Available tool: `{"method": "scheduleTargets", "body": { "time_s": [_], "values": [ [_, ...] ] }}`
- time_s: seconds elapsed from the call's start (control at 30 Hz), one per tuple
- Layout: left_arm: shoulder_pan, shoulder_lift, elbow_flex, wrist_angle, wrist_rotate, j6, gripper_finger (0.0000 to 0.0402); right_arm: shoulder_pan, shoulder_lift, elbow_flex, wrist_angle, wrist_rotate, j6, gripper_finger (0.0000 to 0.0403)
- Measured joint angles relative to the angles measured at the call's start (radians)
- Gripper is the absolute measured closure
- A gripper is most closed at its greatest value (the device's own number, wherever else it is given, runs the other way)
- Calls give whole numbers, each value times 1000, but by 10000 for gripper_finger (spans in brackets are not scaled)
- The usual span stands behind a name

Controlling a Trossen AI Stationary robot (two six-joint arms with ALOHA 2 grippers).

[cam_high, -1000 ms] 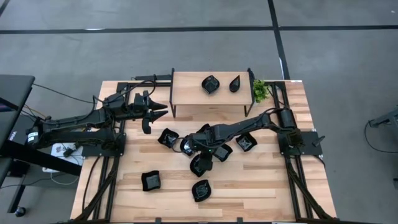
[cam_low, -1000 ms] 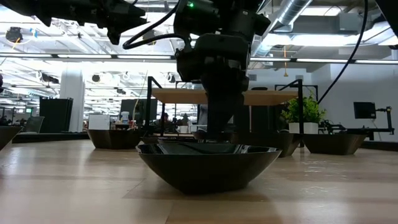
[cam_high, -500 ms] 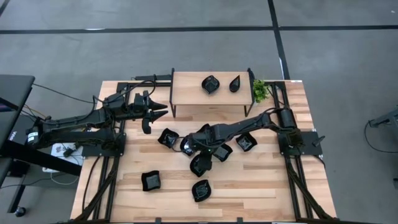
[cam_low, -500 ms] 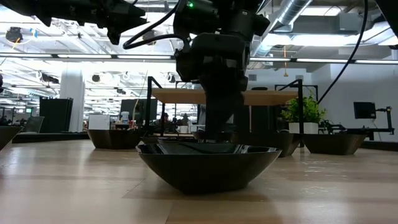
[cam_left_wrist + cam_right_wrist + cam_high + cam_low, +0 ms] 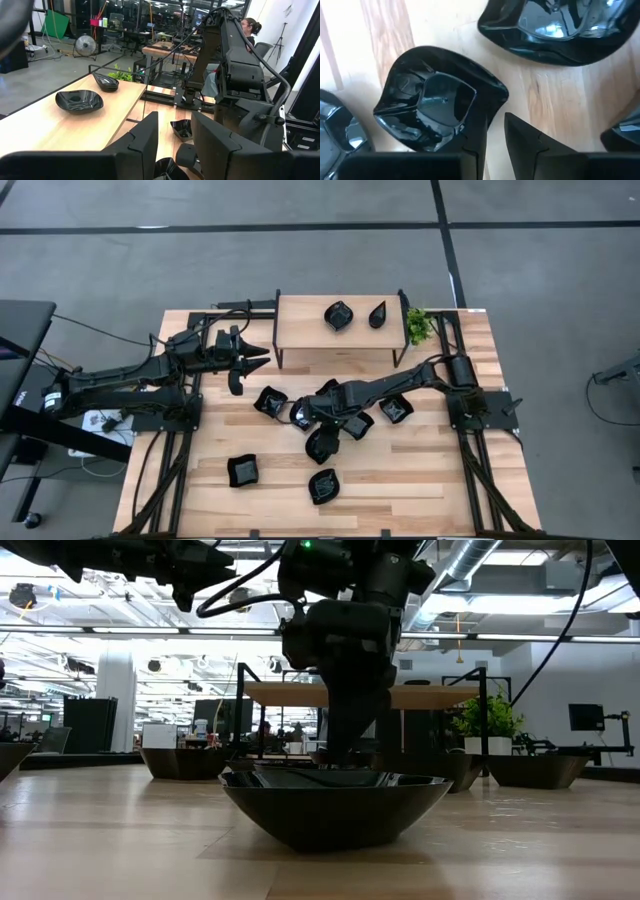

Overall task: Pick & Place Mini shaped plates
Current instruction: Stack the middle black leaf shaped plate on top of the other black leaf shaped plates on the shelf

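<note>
Surface: we saw a light wooden slat table (image 5: 440, 480) on a grey floor (image 5: 560, 270) crossed by dark lines. In the low view the room behind was a large open workspace with ceiling lights (image 5: 120, 632).

Left side: the left gripper (image 5: 258, 358) hung above the table just beside the left end of the raised shelf (image 5: 300, 325). It was open with nothing in it, and the left wrist view (image 5: 174, 116) showed a clear gap.

Middle: the mini shaped plates (image 5: 243, 471) were glossy black. We counted two on the shelf and at least seven on the table, with some clustered under the right arm, so an exact count was not possible. The right gripper (image 5: 322, 418) sat low over that cluster. In the right wrist view (image 5: 495, 117) it was at the rim of a wavy-edged plate (image 5: 427, 107). We could not tell whether it was gripping the plate or open.

Right side: one small green plant (image 5: 417, 326) stood at the right end of the shelf.

Counts: two arms, one shelf, one plant.

View differences: only the left wrist view showed a person (image 5: 248, 26) in the room beyond. Only the low view showed the side profile of the nearest plate (image 5: 335, 805). Only the high view showed the whole layout.
</note>
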Motion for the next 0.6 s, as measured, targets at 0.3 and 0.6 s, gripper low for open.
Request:
{"method": "scheduleTargets", "body": {
  "time_s": [0.3, 0.6],
  "values": [
    [0, 0, 0, 1, 0, 3, 284, -9, 0, -5, 10, -19, -7, 339],
    [0, 0, 0, 4, 0, 3, 284, -1, -2, -58, 54, -42, 93, 339]
  ]
}}
